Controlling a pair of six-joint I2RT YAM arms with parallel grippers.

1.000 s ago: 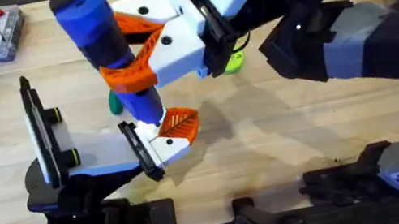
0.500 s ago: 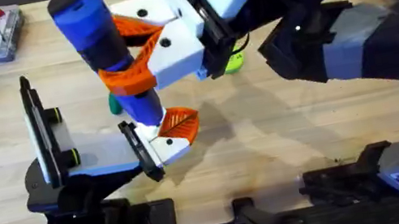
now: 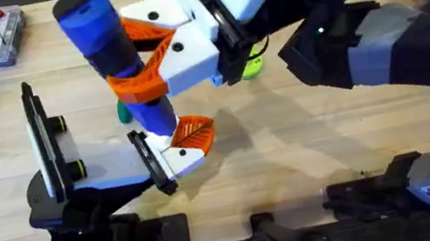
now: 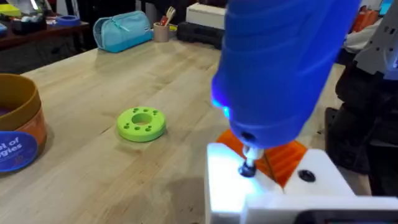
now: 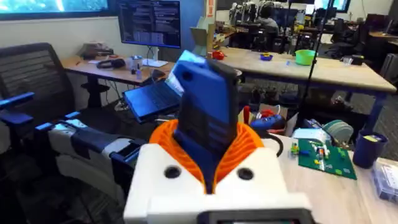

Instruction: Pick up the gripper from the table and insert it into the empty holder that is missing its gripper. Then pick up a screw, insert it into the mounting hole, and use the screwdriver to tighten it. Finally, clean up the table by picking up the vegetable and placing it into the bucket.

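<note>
Screwdriver (image 3: 114, 58) upright between right gripper's (image 3: 151, 50) orange pads (image 3: 144, 78).

One screwdriver (image 3: 118, 62) — one bucket (image 4: 17, 130) — one green disc (image 4: 142, 123).

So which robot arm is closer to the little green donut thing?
The right. The right gripper, holding the blue screwdriver, sits just beside the lime green disc. The left gripper is lower on the table, nearer the robot, farther from it.
</note>
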